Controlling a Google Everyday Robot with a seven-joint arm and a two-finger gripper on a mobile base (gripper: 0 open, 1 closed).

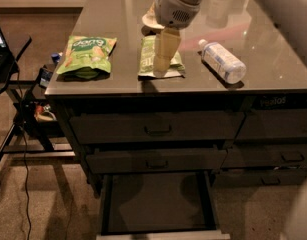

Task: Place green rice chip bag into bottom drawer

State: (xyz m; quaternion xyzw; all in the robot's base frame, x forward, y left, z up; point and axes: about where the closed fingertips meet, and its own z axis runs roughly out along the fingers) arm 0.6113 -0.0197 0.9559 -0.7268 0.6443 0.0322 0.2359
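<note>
The green rice chip bag (87, 55) lies flat on the grey cabinet top near its left front corner. My gripper (163, 56) hangs from the arm above the flatter olive-green bag (148, 66) in the middle of the top, well to the right of the rice chip bag and apart from it. It holds nothing that I can see. The bottom drawer (158, 201) is pulled out at floor level, directly below the middle of the cabinet. Its dark inside shows nothing in it, and its pale front rim (163, 234) is at the lower edge of the view.
A clear water bottle (223, 61) lies on its side to the right of the gripper. A pale plate (150, 21) sits behind the olive bag. Two upper drawers (158, 129) are closed. A stand with cables (23, 109) is left of the cabinet.
</note>
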